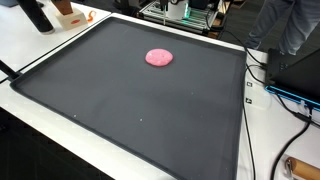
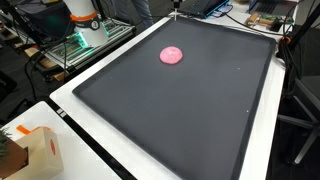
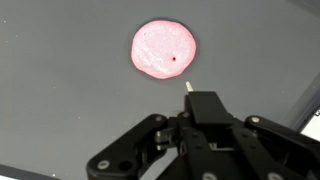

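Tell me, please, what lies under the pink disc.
The pink disc lies flat on the dark mat, which shows all around it. The patch directly beneath is covered, so nothing there can be seen.

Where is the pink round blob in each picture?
In an exterior view: the pink blob lies in the upper middle, toward the far edge.
In an exterior view: the pink blob lies in the upper middle, near the far end.
Wrist view: it is at the top centre.
Shared landmark: the dark mat under it.
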Robot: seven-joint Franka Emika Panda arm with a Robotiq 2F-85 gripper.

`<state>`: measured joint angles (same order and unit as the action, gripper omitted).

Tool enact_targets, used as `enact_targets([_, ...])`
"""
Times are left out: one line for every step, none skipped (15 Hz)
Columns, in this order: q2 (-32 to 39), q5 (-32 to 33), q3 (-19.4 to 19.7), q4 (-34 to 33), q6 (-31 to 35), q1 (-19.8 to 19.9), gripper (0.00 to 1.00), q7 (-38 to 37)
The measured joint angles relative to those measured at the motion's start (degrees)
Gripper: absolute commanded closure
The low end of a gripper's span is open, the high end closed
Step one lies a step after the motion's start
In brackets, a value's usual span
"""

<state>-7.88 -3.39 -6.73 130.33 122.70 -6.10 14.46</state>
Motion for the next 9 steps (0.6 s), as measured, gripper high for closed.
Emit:
enact_targets([-0.4, 0.1, 0.0, -0.3, -0.8, 0.0, 0.97, -0.2])
enact_targets([-0.8, 0.2, 0.0, -0.6, -1.4, -0.1, 0.97, -0.3])
enact_targets([-1.1, 0.3, 0.0, -0.9, -1.9, -0.2, 0.97, -0.5])
enact_targets([-1.4, 0.3, 0.0, -1.1, -2.4, -0.3, 0.97, -0.7])
enact_targets([-1.6, 0.4, -0.1, -1.4, -2.8, -0.3, 0.88, -0.9])
enact_targets([-1.7, 0.4, -0.1, -1.4, -2.9, -0.4, 0.88, -0.9])
enact_targets([-1.7, 0.4, -0.1, -1.5, -2.9, -0.4, 0.88, -0.9])
enact_targets([-1.6, 0.4, 0.0, -1.5, -2.9, -0.4, 0.88, -0.9])
enact_targets([-1.6, 0.4, 0.0, -1.5, -2.9, -0.4, 0.88, -0.9])
